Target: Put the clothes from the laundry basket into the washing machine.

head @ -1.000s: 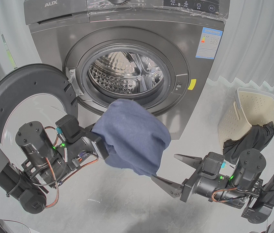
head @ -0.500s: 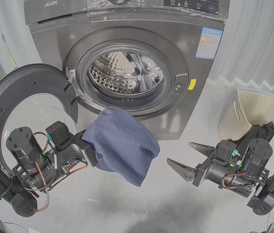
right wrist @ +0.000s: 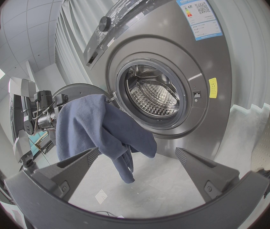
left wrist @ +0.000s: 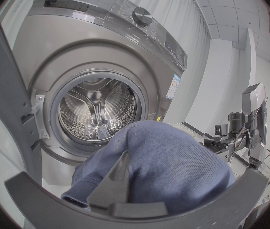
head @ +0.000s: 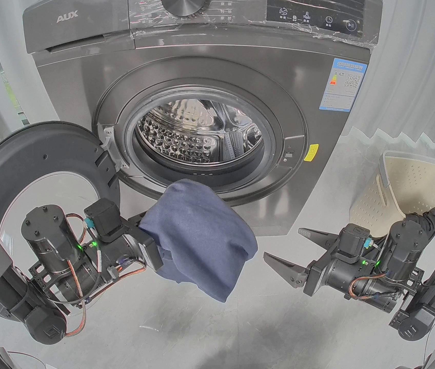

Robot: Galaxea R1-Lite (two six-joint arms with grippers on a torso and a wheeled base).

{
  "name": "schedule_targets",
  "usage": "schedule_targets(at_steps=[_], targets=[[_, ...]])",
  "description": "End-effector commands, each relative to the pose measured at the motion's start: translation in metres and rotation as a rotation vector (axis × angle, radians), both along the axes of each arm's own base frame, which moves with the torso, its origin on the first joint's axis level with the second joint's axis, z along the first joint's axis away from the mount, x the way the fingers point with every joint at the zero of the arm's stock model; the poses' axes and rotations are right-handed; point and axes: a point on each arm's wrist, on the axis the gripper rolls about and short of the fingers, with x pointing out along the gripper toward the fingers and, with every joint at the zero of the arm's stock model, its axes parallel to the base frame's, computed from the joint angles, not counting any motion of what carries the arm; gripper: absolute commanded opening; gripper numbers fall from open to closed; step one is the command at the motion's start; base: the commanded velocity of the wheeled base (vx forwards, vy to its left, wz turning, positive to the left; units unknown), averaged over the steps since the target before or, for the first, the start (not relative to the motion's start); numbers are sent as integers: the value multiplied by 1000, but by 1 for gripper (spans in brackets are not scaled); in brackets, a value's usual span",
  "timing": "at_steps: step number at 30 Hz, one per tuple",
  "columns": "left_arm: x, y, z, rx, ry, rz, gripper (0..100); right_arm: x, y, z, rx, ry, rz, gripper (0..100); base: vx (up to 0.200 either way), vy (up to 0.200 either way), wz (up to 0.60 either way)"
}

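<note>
**A:** What has shifted in the last second?

**B:** The left tool (head: 169, 249), clamped on the dark blue knitted garment (head: 199, 231), dropped back from the door lip and sank a little. The garment now hangs just in front of the lower rim of the grey front-loading washing machine (head: 202, 67). It is not yet inside the steel drum (head: 197, 129). The machine also looks larger in the head view, so I'd say the camera itself has moved in.

**A:** And the other arm?

**B:** The right tool (head: 283, 243), jaws spread wide and empty, has pulled back toward the cream perforated laundry basket (head: 412, 180). A black garment (head: 428, 219) is draped over its rim.

**A:** What does that mean for the task?

**B:** The round door (head: 38, 149) stands open and the mouth is free. The blue piece likely needs lifting and pushing past the rim, so its trailing hem doesn't snag. The black one is still to be fetched.
</note>
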Motion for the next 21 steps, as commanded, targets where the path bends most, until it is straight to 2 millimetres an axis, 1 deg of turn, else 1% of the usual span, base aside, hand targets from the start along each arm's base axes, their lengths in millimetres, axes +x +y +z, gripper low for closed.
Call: schedule_targets(at_steps=[1, 7, 15, 19, 21], targets=[[1, -3, -3, 5, 10, -8, 0, -1, 1, -2, -5, 7, 3, 100, 200, 0, 0], [0, -4, -4, 7, 10, -13, 0, -4, 1, -4, -13, 17, 12, 100, 200, 0, 0], [-1, -4, -5, 19, 4, -10, 0, -7, -2, -7, -25, 33, 12, 100, 0, 0, 0], [-6, -7, -5, 25, 10, -29, 0, -8, -2, -6, -21, 28, 13, 100, 0, 0, 0], [-7, -8, -5, 25, 10, -38, 0, -8, -1, -5, -19, 25, 15, 100, 200, 0, 0]])
